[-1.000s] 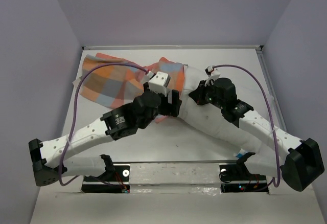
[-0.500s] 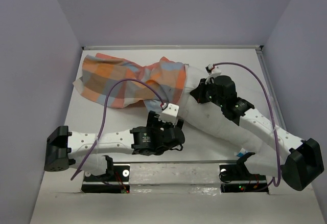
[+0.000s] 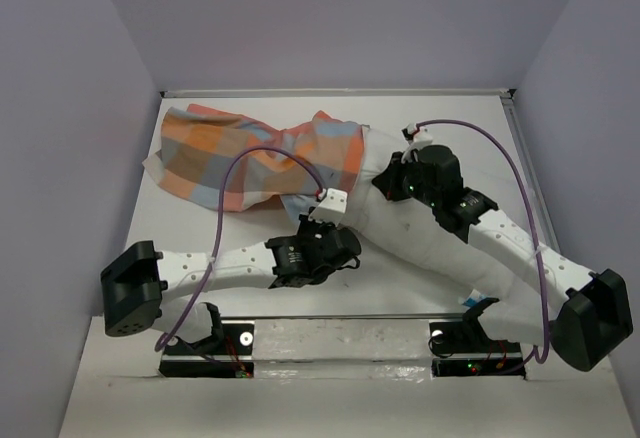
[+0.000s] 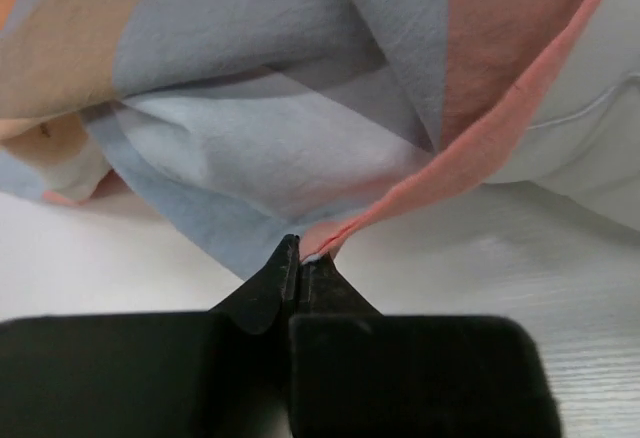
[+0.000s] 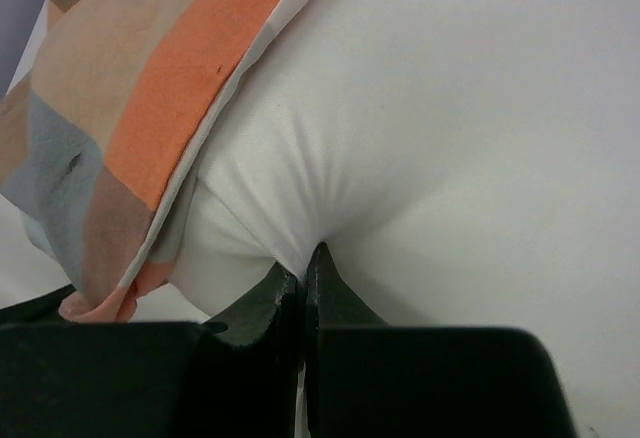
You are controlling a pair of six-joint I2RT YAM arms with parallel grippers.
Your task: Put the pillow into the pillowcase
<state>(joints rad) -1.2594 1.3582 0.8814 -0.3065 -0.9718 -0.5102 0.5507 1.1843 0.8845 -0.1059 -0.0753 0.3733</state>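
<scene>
The checked pillowcase [image 3: 250,158] lies spread over the back left of the table, its open end lapping over one end of the white pillow [image 3: 400,230]. The left wrist view shows my left gripper [image 4: 300,254] shut on the orange hem of the pillowcase [image 4: 280,78], low over the table, with the pillow [image 4: 600,128] just to the right. My right gripper [image 5: 303,263] is shut on a pinch of the pillow [image 5: 450,108] close to the rim of the pillowcase [image 5: 150,88]. Much of the pillow lies hidden under the right arm [image 3: 480,233].
White table with a raised back edge [image 3: 340,93] and grey-violet walls on three sides. A metal mounting bar [image 3: 340,343] runs along the near edge. Purple cables [image 3: 520,178] loop above both arms.
The left arm swung back from over the pillowcase toward the near edge and came down low. Its gripper, open before, has shut on the pillowcase hem. The right arm has stayed put.
</scene>
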